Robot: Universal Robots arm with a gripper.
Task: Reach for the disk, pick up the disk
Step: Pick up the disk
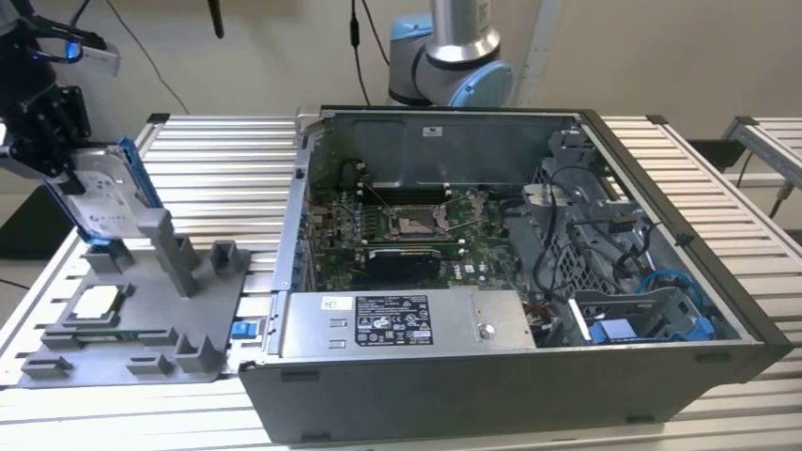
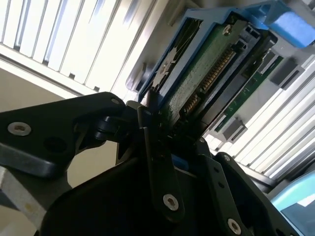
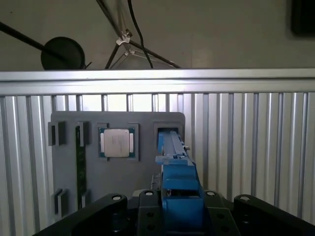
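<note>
Gripping is the step in hand: at the exterior view's upper left, the gripper point(image 1: 66, 172) clamps the disk point(image 1: 111, 205), which stands upright over the grey fixture point(image 1: 201, 310). You likely need a straight vertical lift.

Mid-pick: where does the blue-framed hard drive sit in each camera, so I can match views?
Exterior view: the silver-metal disk in its blue plastic bracket stands on edge at the exterior view's left, in the black gripper.
First wrist view: edge-on, beside the square silver chip.
Second wrist view: its green circuit-board face, between the fingers.
Shared landmark: the ribbed aluminium table.
</note>
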